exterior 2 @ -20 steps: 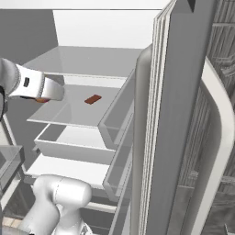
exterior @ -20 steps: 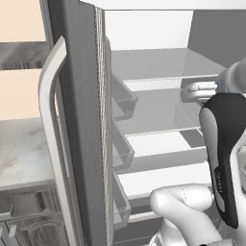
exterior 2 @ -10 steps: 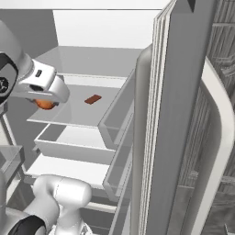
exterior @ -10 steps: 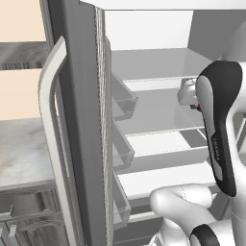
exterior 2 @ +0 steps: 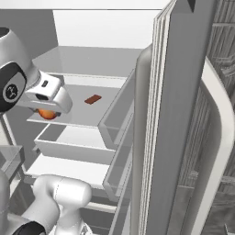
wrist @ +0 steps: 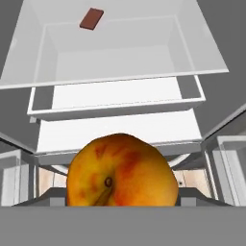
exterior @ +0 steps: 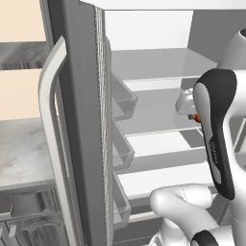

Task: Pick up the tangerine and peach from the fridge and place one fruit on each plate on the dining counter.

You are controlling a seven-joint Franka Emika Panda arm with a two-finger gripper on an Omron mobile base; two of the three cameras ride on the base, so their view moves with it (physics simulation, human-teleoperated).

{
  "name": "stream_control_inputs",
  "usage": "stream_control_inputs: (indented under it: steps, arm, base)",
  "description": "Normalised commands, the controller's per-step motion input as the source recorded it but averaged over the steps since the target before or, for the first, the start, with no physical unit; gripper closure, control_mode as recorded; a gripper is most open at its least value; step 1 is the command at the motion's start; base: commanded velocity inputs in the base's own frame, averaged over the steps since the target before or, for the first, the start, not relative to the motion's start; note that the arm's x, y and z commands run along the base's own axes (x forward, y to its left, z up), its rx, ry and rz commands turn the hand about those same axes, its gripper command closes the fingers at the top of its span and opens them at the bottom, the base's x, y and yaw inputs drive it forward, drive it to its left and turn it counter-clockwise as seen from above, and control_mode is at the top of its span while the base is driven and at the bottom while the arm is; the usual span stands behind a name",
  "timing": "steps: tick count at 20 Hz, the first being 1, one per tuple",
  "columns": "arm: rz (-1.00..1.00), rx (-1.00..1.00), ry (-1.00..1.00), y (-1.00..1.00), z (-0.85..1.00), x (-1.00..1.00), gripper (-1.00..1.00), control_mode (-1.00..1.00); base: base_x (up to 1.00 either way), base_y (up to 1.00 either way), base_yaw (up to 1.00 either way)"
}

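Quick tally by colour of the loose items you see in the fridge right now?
Orange-red fruit: 1, the peach at the gripper
Brown: 1, a small flat block on the shelf
Total: 2

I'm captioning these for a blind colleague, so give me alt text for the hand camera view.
A yellow-orange peach with red blush fills the lower middle of the picture, close to the camera, stem dimple facing it. Beyond it lie the open fridge's white glass shelf and drawers, with a small brown rectangular bar lying on the shelf near the top of the frame.
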Motion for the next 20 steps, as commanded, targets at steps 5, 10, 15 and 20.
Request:
stream_control_inputs:
  steps: [5,10,15,20]
  arm:
    - [0.0,0.0,0.0,0.0,0.0,0.0,1.0,1.0]
    - [0.0,0.0,0.0,0.0,0.0,0.0,1.0,1.0]
    - [0.0,0.0,0.0,0.0,0.0,0.0,1.0,1.0]
    - [0.0,0.0,0.0,0.0,0.0,0.0,1.0,1.0]
  base:
    - [-0.13,0.0,0.0]
    - [-0.92,0.0,0.0]
    - [-1.0,0.0,0.0]
    - [-0.98,0.0,0.0]
